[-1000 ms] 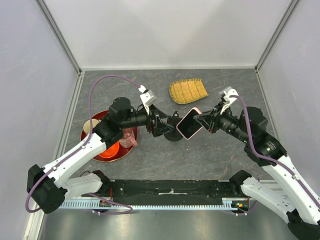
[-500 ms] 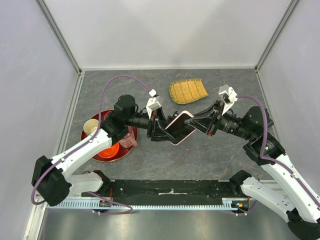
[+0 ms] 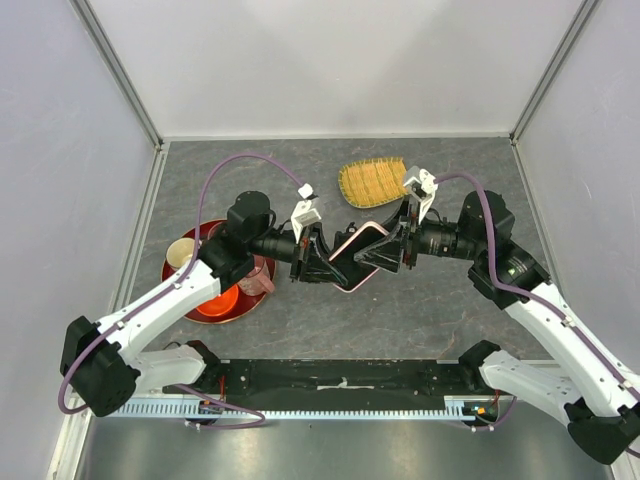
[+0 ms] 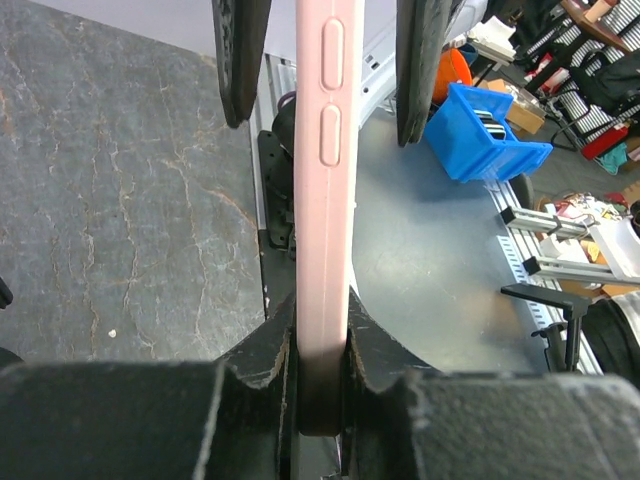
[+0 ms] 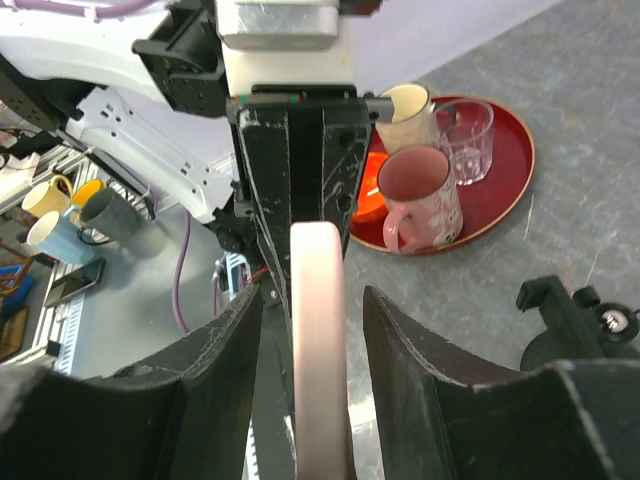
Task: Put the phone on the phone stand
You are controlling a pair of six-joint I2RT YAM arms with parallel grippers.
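The phone (image 3: 358, 250), pink-edged with a dark screen, hangs above the middle of the table between both arms. My left gripper (image 3: 338, 264) is shut on its left end; in the left wrist view the jaws (image 4: 320, 350) press both faces of the pink phone (image 4: 325, 200). My right gripper (image 3: 370, 256) is open around the other end: its fingers (image 5: 210, 360) stand off either side of the phone (image 5: 318, 300) with gaps. The phone stand is hidden under the phone from above; a black hinged piece (image 5: 575, 320) at the right of the right wrist view may be it.
A red tray (image 3: 186, 293) at the left holds a pink mug (image 3: 256, 277), a cream cup (image 3: 181, 252), a glass (image 5: 466, 140) and something orange. A woven bamboo mat (image 3: 375, 182) lies at the back. Grey walls close in three sides.
The left gripper has shut on the phone and the right gripper has opened off it. Both arms came together, and the phone shifted a little left.
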